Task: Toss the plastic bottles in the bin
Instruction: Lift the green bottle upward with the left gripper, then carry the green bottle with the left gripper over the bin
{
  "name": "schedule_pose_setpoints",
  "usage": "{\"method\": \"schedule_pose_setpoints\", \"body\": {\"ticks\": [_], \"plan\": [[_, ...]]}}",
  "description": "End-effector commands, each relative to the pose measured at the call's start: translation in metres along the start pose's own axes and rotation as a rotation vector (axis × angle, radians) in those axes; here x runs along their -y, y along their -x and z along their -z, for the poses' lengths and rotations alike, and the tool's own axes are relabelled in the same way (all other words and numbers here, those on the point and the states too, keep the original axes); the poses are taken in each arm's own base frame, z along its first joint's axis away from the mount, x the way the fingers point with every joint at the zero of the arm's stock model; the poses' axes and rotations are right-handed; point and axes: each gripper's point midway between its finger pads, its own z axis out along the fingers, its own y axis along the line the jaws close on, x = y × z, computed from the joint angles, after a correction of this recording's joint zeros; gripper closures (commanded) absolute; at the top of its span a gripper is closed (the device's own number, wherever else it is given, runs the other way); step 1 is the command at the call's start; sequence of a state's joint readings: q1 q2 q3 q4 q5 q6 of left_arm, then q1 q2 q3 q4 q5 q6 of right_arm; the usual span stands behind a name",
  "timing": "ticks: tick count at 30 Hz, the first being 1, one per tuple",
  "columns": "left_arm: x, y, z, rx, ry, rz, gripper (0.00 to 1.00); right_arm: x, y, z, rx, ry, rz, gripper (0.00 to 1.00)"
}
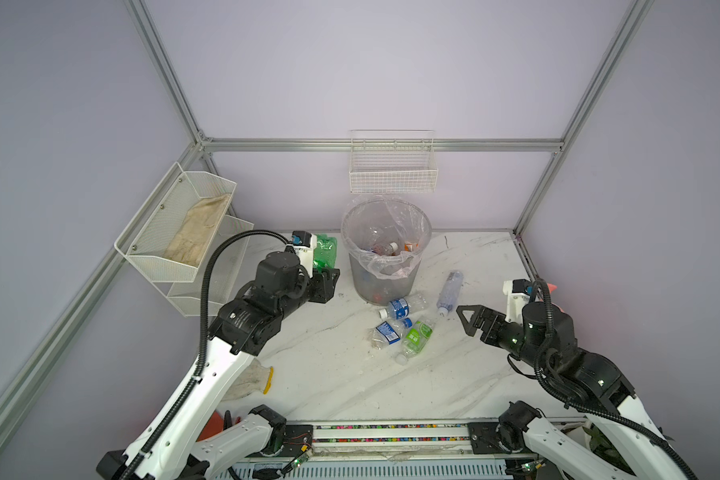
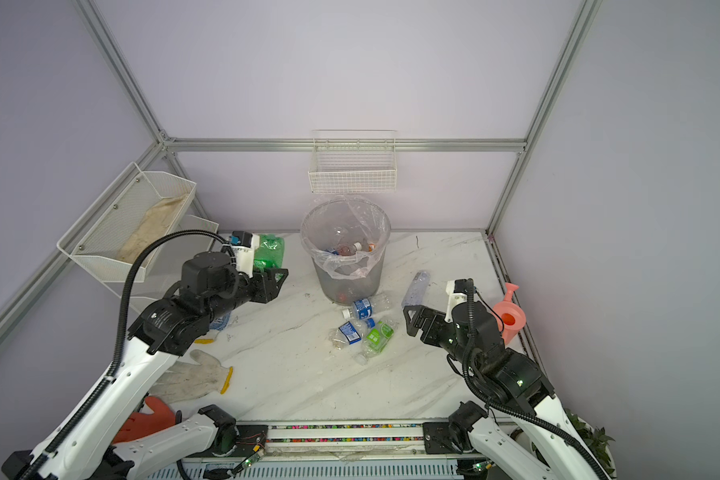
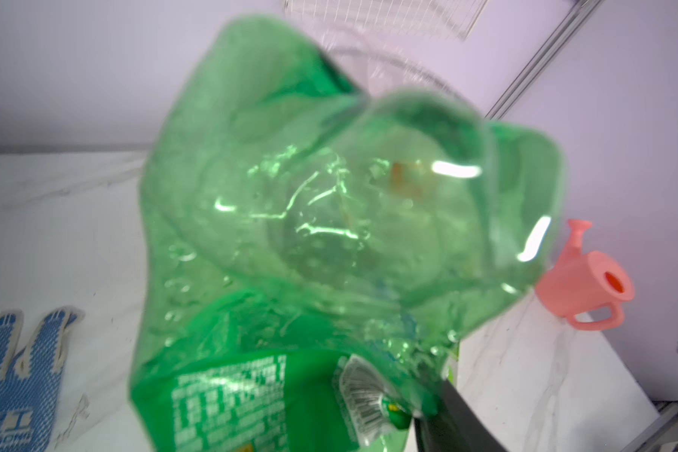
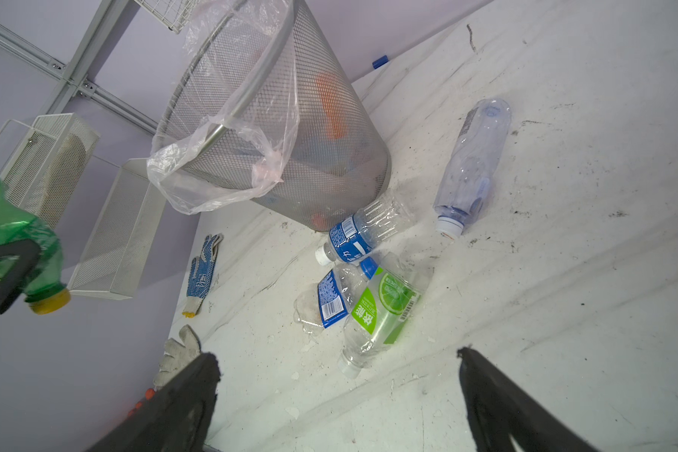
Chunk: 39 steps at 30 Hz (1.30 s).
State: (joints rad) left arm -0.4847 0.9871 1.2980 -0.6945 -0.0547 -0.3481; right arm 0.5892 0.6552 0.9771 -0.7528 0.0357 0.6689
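green bottle (image 1: 324, 251): crushed, translucent green, yellow cap, green label with white print; held off the bench (image 1: 329, 374), just left of the bin (image 1: 366, 286)
left gripper (image 1: 328, 275): jaws clamped on green bottle
bin: round grey mesh, clear bag liner (image 1: 391, 266) draped over the rim; several bottles inside (image 1: 387, 248), a white cap and an orange label show
blue-label bottle (image 1: 402, 307): lying against the bin base
crushed blue-label bottle (image 1: 387, 332): lying flat, touching lime-label bottle (image 1: 417, 337)
bluish clear bottle (image 1: 449, 291): white cap, lying apart on the right
right gripper (image 1: 470, 322): jaws wide apart, empty, right of the loose bottles
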Motion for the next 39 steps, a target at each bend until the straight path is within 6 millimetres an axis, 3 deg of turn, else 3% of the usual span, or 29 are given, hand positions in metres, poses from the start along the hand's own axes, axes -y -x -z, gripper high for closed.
{"method": "schedule_pose_setpoints", "body": {"ticks": [1,5,14,22,39], "plan": [[0.030,0.071,0.054,0.337,-0.158,-0.017,0.69,-0.004,0.002,0.001,0.003,0.013,-0.005,0.03],[0.034,0.096,0.080,0.449,-0.176,-0.020,0.69,-0.005,0.003,0.001,0.003,0.017,-0.006,0.03],[0.049,0.126,0.098,0.531,-0.246,-0.002,0.70,-0.005,0.004,0.001,0.003,0.013,-0.002,0.03],[0.063,0.144,0.098,0.545,-0.307,0.009,0.69,-0.005,0.004,-0.001,0.003,0.009,0.007,0.03],[0.078,0.159,0.074,0.528,-0.349,0.019,0.70,-0.002,0.002,-0.004,-0.001,-0.005,0.020,0.03]]}}
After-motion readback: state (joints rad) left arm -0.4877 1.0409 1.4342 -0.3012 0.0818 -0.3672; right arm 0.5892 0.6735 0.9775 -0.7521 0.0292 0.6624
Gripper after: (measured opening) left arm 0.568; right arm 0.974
